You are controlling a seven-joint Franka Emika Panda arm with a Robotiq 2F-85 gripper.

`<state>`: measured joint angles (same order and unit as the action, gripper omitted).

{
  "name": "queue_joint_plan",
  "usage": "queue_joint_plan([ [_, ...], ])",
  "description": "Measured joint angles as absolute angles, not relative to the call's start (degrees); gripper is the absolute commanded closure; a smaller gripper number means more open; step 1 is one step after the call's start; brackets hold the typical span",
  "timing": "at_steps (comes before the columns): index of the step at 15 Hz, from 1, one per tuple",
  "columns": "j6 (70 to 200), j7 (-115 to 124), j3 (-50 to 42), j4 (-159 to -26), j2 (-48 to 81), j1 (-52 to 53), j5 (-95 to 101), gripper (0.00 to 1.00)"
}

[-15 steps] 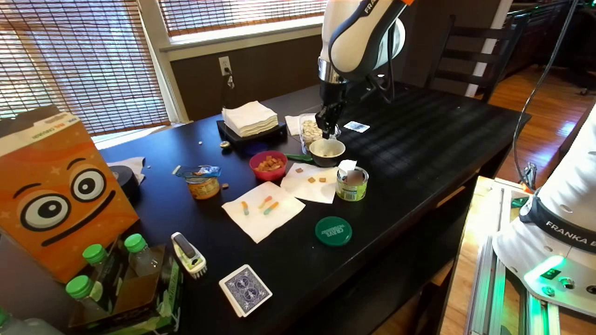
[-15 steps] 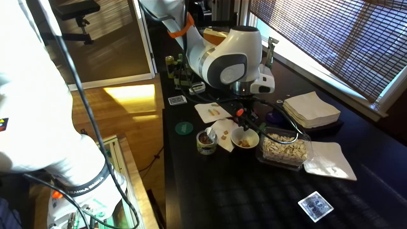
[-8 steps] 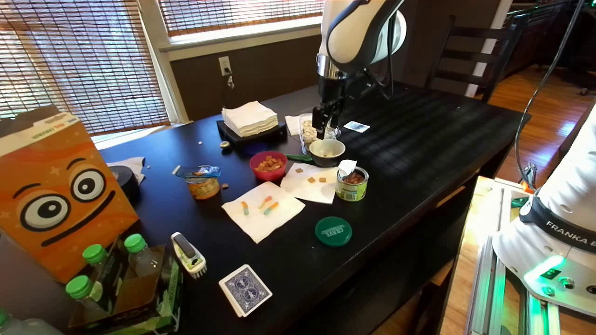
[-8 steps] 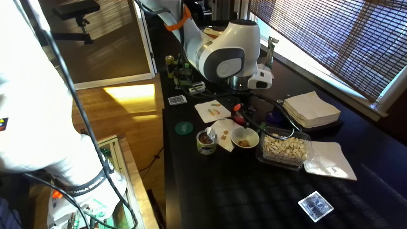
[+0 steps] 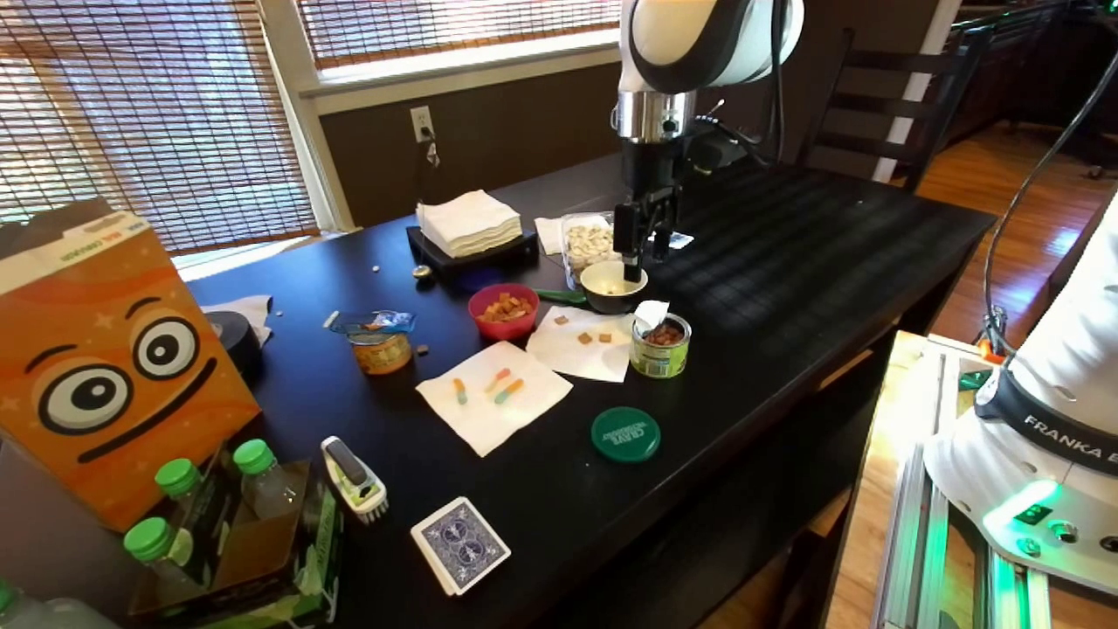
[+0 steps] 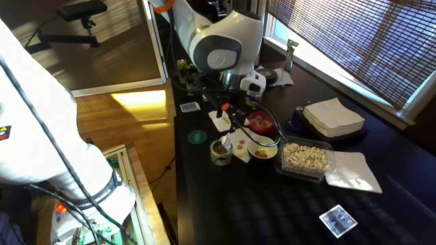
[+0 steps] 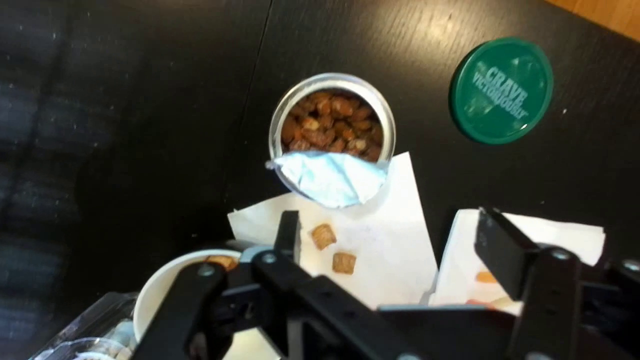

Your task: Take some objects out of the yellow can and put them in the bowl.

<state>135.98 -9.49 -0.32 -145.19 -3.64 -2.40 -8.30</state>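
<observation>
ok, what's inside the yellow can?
The yellow can holds brown, nut-like pieces, a few paler, seen best in the wrist view. There, a crumpled foil flap covers one side of the opening, so what lies under it is hidden. Below the top layer, can't tell.

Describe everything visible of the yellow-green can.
The can is short and cylindrical, with printed sides and a silvery rim that looks like metal. It stands upright and open on the table, holding brown pieces that look like nuts. A crinkled foil flap rises at one side. Whether the can touches the nearby napkin is unclear. The gripper is clear of it.
</observation>
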Motion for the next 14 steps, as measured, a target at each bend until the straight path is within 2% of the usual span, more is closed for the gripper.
queue_joint_plan([
  [5, 134.85, -3.74, -0.19, -151.26, -8.57, -0.57, -9.79, 0.77],
  [8, 139.59, 0.21, 0.17, -154.89, -9.49, 0.26, -9.88, 0.99],
  [12, 149.08, 5.16, 0.84, -157.95, -8.27, 0.38, -9.14, 1.0],
  [14, 152.49, 8.38, 0.87, -157.97, -6.46, 0.12, -7.05, 0.97],
])
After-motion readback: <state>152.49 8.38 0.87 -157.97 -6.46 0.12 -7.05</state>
